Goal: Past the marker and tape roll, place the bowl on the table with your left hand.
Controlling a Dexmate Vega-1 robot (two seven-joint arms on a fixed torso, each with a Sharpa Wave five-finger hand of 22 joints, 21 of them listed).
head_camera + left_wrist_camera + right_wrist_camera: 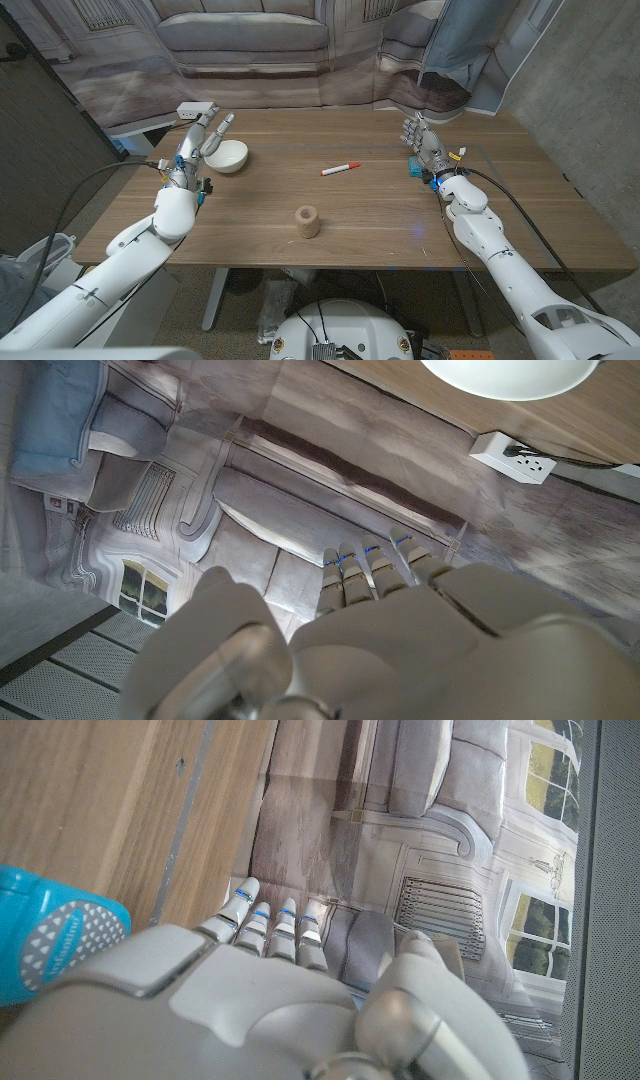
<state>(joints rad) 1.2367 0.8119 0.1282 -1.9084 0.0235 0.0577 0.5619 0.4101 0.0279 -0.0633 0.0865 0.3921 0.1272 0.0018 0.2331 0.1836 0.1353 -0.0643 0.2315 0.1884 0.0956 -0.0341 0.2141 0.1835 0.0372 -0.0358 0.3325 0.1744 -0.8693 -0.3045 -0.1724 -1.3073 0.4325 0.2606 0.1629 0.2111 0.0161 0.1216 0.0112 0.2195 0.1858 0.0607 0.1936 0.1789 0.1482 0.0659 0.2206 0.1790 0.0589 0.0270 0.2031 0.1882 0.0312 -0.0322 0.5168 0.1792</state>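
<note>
Bowl sits on the table far-left, beyond marker and tape roll. My left hand hovers well above the table, fingers apart, empty. Looks light, rigid, smooth; I'd pinch the rim.

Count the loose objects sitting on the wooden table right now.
4: a white round bowl at the far left, a red-capped white marker near the middle, a brown tape roll toward the front, and a teal object by the right hand. Others may be hidden.
</note>
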